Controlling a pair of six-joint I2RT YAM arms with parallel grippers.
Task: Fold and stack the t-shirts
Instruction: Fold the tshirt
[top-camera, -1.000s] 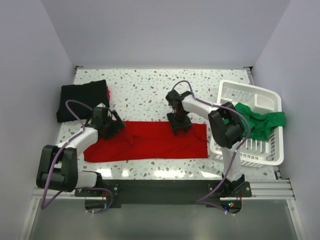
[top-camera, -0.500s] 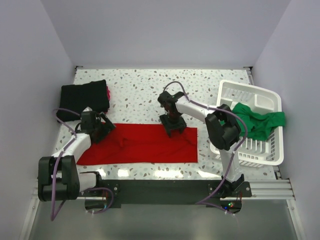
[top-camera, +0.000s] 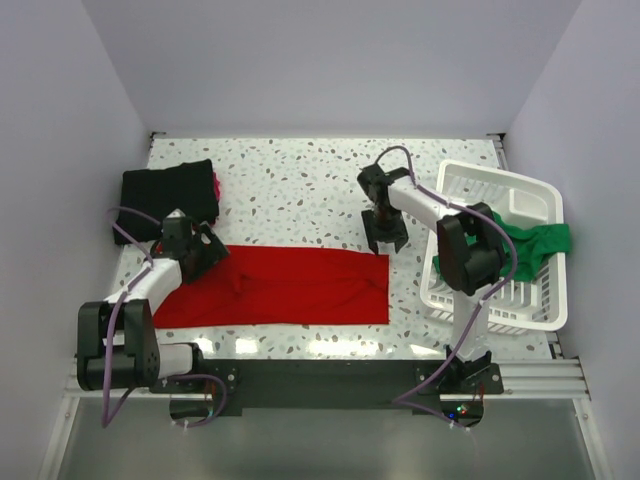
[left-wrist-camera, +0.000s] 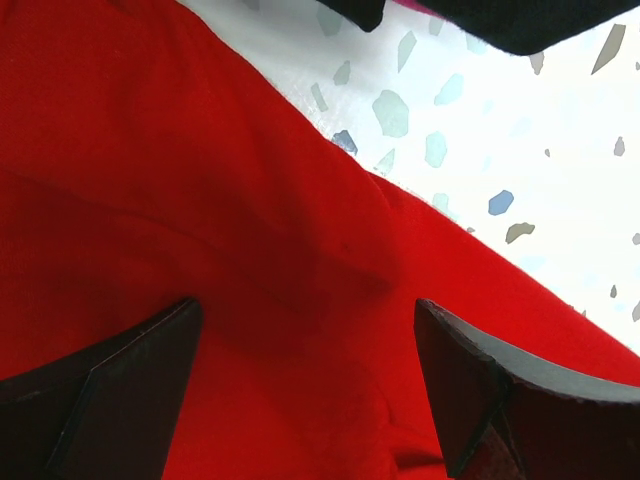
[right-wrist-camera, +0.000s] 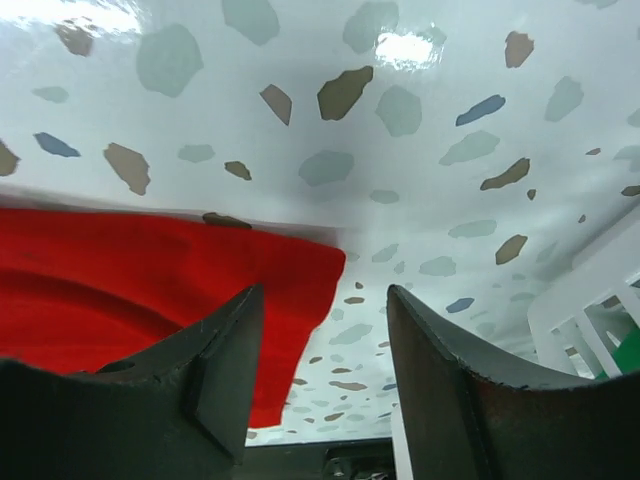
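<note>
Obs., standing at the near edge, reading outward.

Red shirt (top-camera: 280, 285): lies flat on the table (top-camera: 290, 180) as a long band, running from under the left fingers across to just under the right fingers. Some creases near its middle.

Left gripper (top-camera: 195, 250): over the band's left end, at its far edge. In the wrist view the left gripper (left-wrist-camera: 305, 310) stands spread wide, and both fingers (left-wrist-camera: 110, 390) are clear of each other. Only red cloth (left-wrist-camera: 200, 200) shows in the gap, with nothing pinched. Cannot tell whether the tips touch the cloth.

Right gripper (top-camera: 385, 240): at the band's far right corner. Wrist view: the gripper (right-wrist-camera: 325, 295) is parted and grasps nothing. The red corner (right-wrist-camera: 120, 280) ends beside one finger (right-wrist-camera: 200, 380), and the gap itself shows mostly bare speckled table. Cannot tell if that finger touches the cloth.

Black shirt (top-camera: 168, 195): folded, beyond the left fingers toward the far left corner, apart from the red band. Its edge shows at the top of the left wrist view (left-wrist-camera: 500, 25). A sliver of pink cloth (top-camera: 215, 185) peeks out at its right side.

Basket (top-camera: 480, 172): white, slatted, to the right of the right fingers. Its slats show at the edge of the right wrist view (right-wrist-camera: 590, 310).

Green shirt (top-camera: 520, 245): crumpled in the basket, spilling over its right rim.
</note>
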